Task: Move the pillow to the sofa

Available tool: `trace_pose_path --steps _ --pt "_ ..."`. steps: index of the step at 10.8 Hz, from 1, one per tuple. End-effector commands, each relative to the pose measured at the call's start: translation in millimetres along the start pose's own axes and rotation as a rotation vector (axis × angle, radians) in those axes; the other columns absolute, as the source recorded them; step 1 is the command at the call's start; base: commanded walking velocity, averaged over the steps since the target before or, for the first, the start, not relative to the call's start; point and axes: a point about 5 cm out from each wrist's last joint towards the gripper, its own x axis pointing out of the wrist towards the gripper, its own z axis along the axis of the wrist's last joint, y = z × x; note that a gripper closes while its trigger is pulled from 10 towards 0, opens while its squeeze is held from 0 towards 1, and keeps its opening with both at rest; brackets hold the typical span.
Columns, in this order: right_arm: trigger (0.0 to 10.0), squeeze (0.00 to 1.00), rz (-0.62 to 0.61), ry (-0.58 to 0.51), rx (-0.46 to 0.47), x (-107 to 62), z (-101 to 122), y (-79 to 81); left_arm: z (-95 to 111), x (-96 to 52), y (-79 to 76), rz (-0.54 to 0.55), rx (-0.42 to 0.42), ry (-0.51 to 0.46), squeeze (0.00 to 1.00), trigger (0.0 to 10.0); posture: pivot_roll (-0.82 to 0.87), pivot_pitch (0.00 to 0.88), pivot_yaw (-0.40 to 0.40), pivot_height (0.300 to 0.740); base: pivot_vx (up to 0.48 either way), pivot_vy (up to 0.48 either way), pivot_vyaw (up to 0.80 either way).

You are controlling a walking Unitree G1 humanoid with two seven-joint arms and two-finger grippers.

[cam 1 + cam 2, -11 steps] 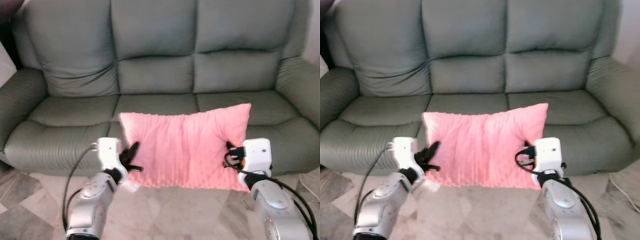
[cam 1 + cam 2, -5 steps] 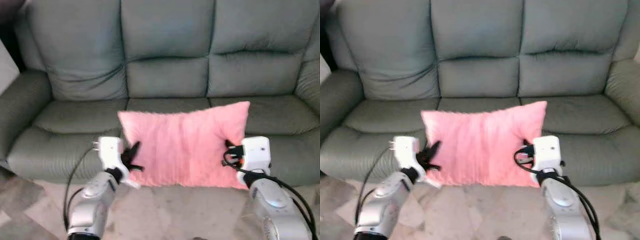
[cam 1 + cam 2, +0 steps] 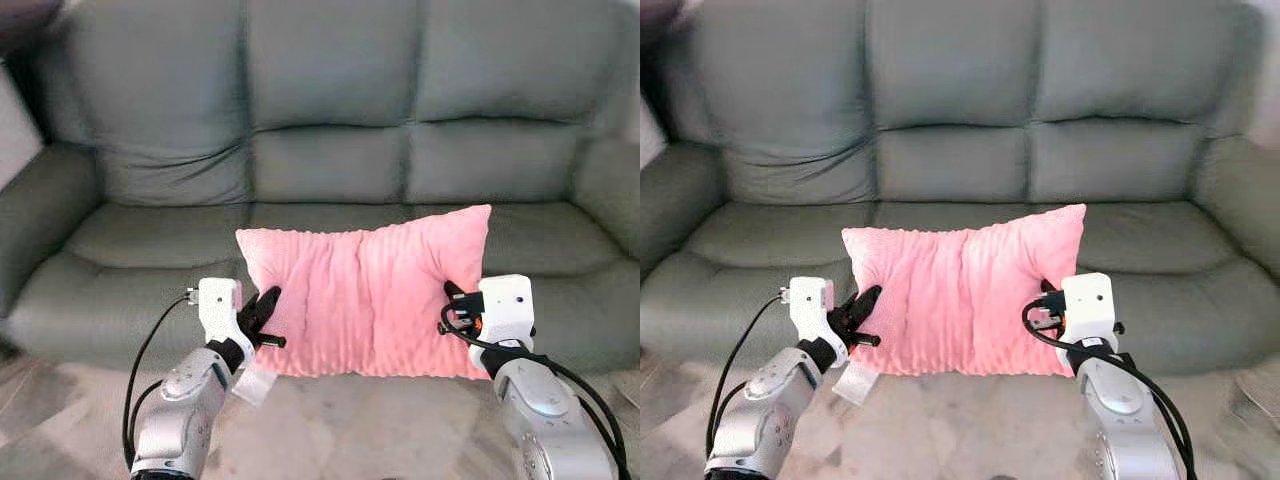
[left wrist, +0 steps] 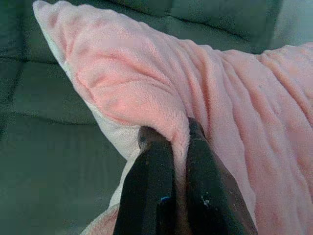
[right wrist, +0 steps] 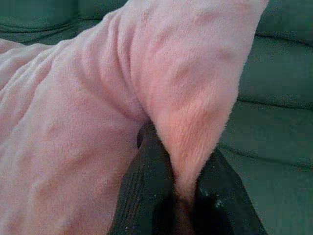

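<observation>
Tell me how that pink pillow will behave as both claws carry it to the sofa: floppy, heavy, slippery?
The pillow is probably soft: its plush bunches into folds where the left claw pinches it. It looks light, since it holds its shape hanging from two side pinches, the other by the right claw. The fuzzy fabric likely grips well rather than slipping.

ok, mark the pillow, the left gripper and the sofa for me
pillow (image 3: 365,295), left eye view, middle of its pink front face
left gripper (image 4: 180,134), left wrist view, fold pinched between the fingertips
sofa (image 3: 330,163), left eye view, middle back cushion
</observation>
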Motion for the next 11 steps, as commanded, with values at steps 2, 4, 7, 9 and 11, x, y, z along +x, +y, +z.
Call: trace_pose_path --steps 2,4,7,9,11 --pt "10.0 0.00 0.007 -0.015 -0.006 0.3 3.5 1.3 6.9 1.9 -3.5 -0.035 0.012 -0.025 0.00 10.0 -0.26 0.080 0.037 0.740 0.465 0.000 0.00" --pt "10.0 0.00 0.004 -0.014 -0.004 -0.1 3.2 1.7 6.7 1.6 -3.6 -0.040 0.012 -0.023 0.00 10.0 -0.26 0.082 0.040 0.740 0.467 0.000 0.00" --pt "10.0 0.00 0.006 -0.010 -0.003 -1.0 1.4 1.9 6.3 0.9 -3.1 -0.036 0.012 -0.021 0.00 10.0 -0.26 0.086 0.040 0.740 0.466 0.000 0.00" --pt "10.0 0.00 0.008 -0.006 -0.002 -1.5 0.4 2.2 6.0 0.3 -2.6 -0.033 0.012 -0.019 0.00 10.0 -0.26 0.088 0.040 0.740 0.458 0.000 0.00" --pt "10.0 0.00 0.010 -0.004 -0.002 -1.8 -0.1 2.8 3.0 0.7 -1.1 -0.018 0.015 0.007 0.00 10.0 -0.26 0.090 0.041 0.740 0.227 0.000 0.00"
